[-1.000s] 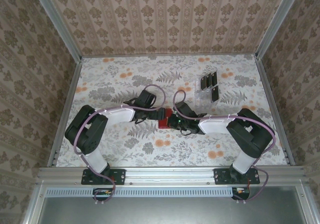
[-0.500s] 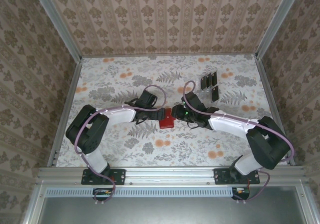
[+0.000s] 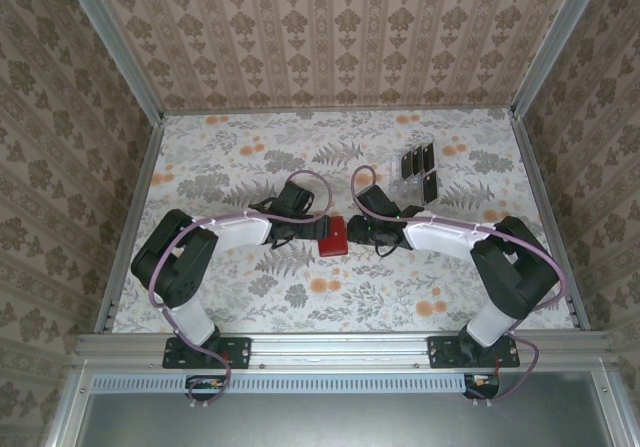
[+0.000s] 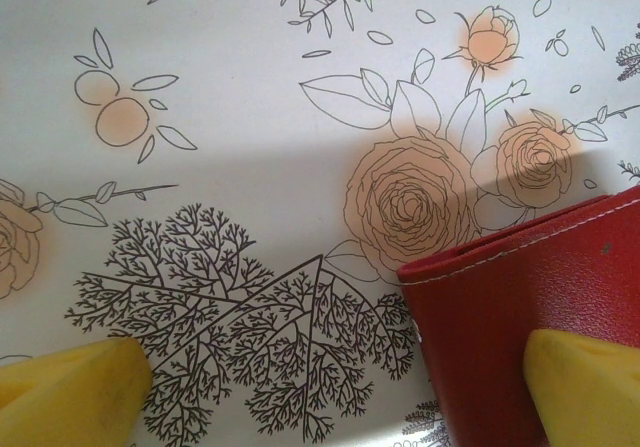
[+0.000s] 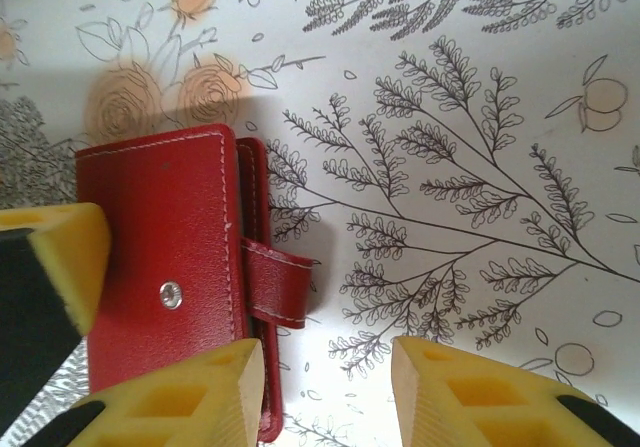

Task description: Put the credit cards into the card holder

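Card holder [image 3: 332, 235] lies folded on counter [image 3: 250, 157] btwn left pincer [image 4: 330, 387] (wide apart) and right pincer [image 5: 325, 387] (partly apart), neither clamping it; risk: pinned only by a left finger, it may skid if nudged, w/ credit cards [image 3: 418, 170] well apart in clear rack [image 3: 398, 195].

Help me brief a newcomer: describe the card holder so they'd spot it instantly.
On the floral table, look at the middle, nearer than the clear rack of black cards. The card holder is the flat red wallet with pale stitching and a snap tab, the only red thing there.
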Controlling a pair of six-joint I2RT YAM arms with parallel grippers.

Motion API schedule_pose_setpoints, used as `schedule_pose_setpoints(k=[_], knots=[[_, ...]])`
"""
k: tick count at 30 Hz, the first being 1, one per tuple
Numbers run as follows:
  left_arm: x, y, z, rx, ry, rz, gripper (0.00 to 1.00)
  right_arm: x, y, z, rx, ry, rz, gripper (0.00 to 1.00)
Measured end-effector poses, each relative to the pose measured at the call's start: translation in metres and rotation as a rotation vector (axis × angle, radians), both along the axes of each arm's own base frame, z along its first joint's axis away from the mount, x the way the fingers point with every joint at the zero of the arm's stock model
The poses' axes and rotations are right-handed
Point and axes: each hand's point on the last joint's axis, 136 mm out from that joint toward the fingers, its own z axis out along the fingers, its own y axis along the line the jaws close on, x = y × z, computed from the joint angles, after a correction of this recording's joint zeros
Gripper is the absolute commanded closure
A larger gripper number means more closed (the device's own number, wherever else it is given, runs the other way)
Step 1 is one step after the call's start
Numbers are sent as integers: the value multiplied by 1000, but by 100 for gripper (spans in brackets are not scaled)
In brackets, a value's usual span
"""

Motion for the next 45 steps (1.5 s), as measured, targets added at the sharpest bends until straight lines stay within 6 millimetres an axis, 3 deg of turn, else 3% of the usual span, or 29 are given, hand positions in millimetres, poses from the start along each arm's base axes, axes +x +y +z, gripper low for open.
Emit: schedule_pose_setpoints(k=[7, 15, 25, 31, 35, 38, 42, 45], knots=[[0, 0, 0, -1, -3, 0, 0, 17, 13, 1, 1, -8, 8, 62], [0, 0, -1, -2, -5, 1, 0, 25, 18, -18, -48, 36, 28, 71], [0, 1, 0, -8, -15, 2, 0, 11, 0, -27, -114, 71, 15, 75], [0, 1, 0, -11, -18, 3, 0, -6, -22, -28, -169, 86, -4, 75], [0, 1, -1, -13, -20, 3, 0, -17, -40, -26, -194, 101, -26, 72], [0, 1, 0, -14, -21, 3, 0, -20, -45, -16, -180, 83, -33, 62], [0, 1, 0, -14, -21, 3, 0, -17, -34, 1, -121, 34, -1, 56], [0, 1, 0, -14, -21, 3, 0, -16, -25, 0, -104, 33, 34, 56]])
